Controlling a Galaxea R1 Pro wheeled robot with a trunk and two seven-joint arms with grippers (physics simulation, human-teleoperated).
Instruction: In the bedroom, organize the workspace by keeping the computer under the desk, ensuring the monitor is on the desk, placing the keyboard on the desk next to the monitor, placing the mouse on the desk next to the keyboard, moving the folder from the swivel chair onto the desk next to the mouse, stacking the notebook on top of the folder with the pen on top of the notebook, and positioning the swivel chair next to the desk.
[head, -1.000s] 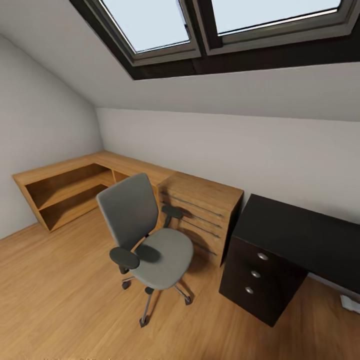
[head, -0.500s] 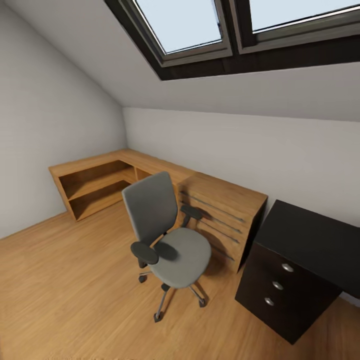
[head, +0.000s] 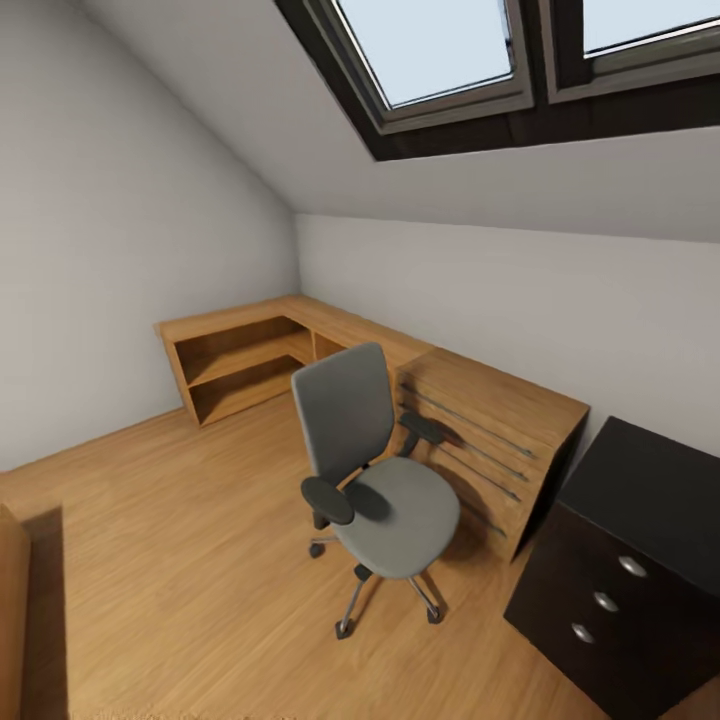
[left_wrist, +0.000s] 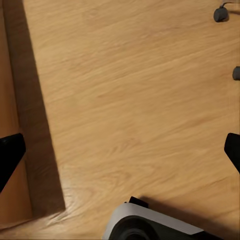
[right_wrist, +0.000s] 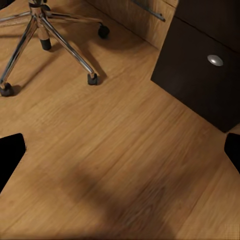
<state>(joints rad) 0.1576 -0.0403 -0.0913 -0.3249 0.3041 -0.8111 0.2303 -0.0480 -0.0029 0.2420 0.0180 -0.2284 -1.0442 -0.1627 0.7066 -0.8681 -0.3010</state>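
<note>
The swivel chair (head: 385, 500) stands on the wood floor in the head view, grey seat bare, tall back toward the left wall. Its chrome base (right_wrist: 47, 35) and casters show in the right wrist view. A black top over three drawers (head: 640, 540), which looks like the desk's end, sits at the right edge. My left gripper (left_wrist: 120, 155) is open over bare floor, its black fingertips (left_wrist: 10, 155) far apart. My right gripper (right_wrist: 120, 152) is open too, above the floor between the chair base and the black drawers (right_wrist: 205, 70). Monitor, keyboard, mouse, folder, notebook, pen and computer are out of view.
A low oak shelving unit (head: 250, 350) wraps the far corner and ends in a slatted oak cabinet (head: 495, 430) behind the chair. The ceiling slopes down with skylights (head: 440, 50). A wooden edge (head: 10, 610) rises at the lower left. Two casters (left_wrist: 220, 12) show near my left gripper.
The whole head view has swung to the left, so the chair, oak unit and black drawers sit further right in the picture. Nothing in the room itself has moved.
</note>
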